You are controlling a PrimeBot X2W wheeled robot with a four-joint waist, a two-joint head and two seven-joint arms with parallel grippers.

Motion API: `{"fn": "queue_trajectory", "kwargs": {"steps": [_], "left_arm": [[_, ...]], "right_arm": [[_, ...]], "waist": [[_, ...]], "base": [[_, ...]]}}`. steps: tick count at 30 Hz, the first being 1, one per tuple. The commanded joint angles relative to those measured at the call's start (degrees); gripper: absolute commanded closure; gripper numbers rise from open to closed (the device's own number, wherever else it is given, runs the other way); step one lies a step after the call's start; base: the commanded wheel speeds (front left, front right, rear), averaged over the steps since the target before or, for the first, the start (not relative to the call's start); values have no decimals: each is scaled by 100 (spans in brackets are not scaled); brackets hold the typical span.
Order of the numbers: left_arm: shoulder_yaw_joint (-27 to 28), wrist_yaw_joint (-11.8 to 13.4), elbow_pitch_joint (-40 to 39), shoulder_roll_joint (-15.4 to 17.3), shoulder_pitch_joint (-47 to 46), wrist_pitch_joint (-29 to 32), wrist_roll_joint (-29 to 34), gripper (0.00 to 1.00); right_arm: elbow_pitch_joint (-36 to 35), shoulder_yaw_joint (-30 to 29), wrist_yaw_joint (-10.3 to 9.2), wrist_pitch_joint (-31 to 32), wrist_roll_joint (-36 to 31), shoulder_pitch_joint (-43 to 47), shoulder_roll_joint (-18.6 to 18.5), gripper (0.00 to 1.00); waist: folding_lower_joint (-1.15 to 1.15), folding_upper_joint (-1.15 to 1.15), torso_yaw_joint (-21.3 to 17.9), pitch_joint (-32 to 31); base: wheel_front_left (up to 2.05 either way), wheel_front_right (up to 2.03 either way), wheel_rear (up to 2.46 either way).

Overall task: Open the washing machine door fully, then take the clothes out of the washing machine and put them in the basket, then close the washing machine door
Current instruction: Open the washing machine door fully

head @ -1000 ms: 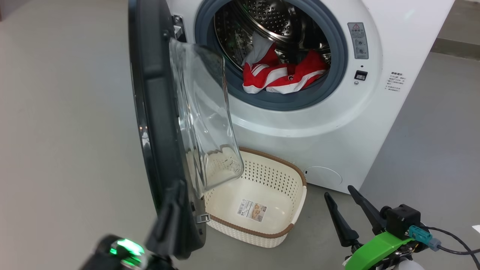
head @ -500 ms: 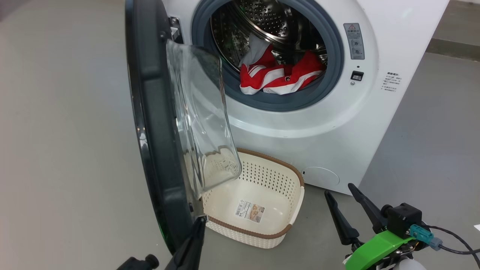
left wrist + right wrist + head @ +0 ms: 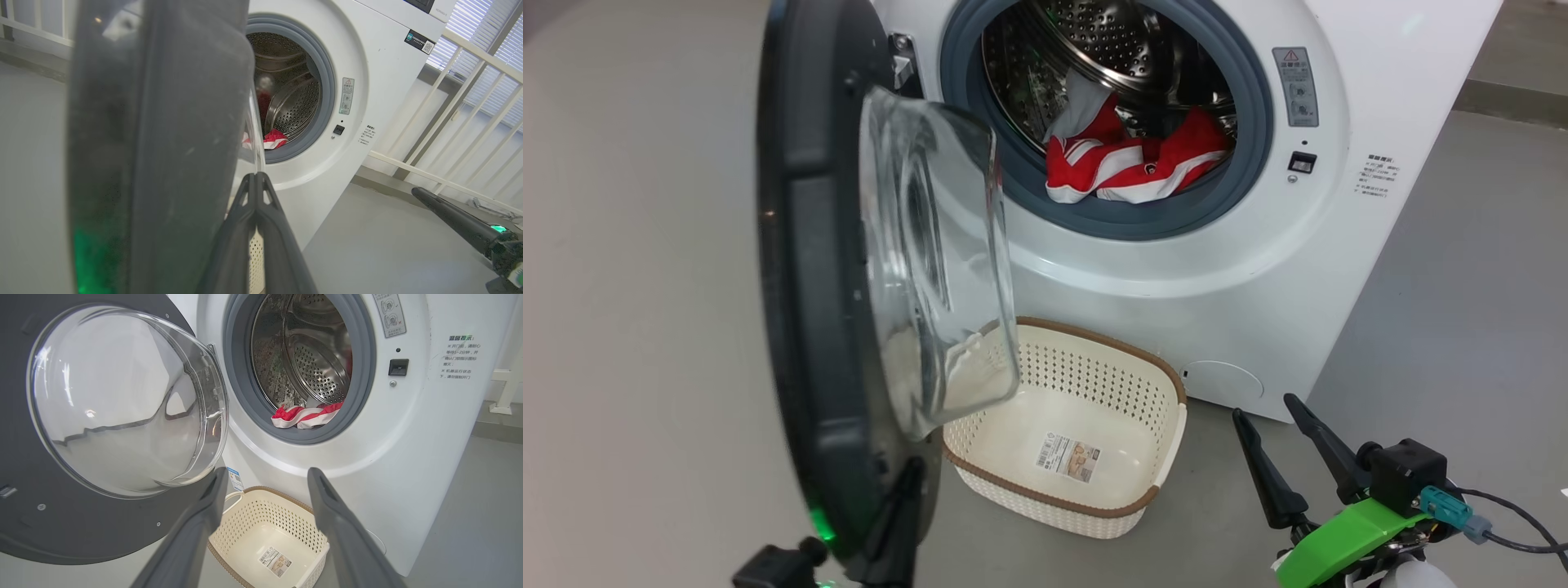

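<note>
Room surroundings: grey floor, white railings, slatted window.

The floor [image 3: 645,245] is a smooth, matte grey surface of uniform colour, lit evenly with soft, diffuse reflections. At the upper right of the head view, a darker raised kerb [image 3: 1511,106] borders the floor. In the left wrist view, a white railing [image 3: 482,51] with a top rail and slanted bars runs above a kerb. Behind the railing, horizontal window blinds [image 3: 470,16] pass bright daylight. A second railing section [image 3: 24,27], also white, appears at the upper left of the same view, above a low grey ledge [image 3: 28,51]. In the right wrist view, a white post foot [image 3: 503,409] rests on a grey kerb.
</note>
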Motion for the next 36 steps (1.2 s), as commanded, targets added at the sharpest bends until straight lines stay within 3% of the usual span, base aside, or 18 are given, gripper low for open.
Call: {"fn": "queue_trajectory", "kwargs": {"steps": [1, 16, 36], "left_arm": [[451, 155, -152, 96, -228, -69, 8, 100], [1985, 239, -166, 326, -195, -71, 370, 100], [3489, 41, 903, 933, -1268, -71, 888, 100]], "right_arm": [[-171, 64, 9, -69, -27, -61, -5, 0], [-245, 71, 9, -69, -48, -89, 23, 0], [-268, 129, 9, -69, -60, -238, -62, 0]], "waist": [[0, 0, 6, 6], [0, 0, 66, 41], [0, 0, -136, 261]], "base": [[0, 0, 0], [0, 0, 0], [0, 0, 0]]}}
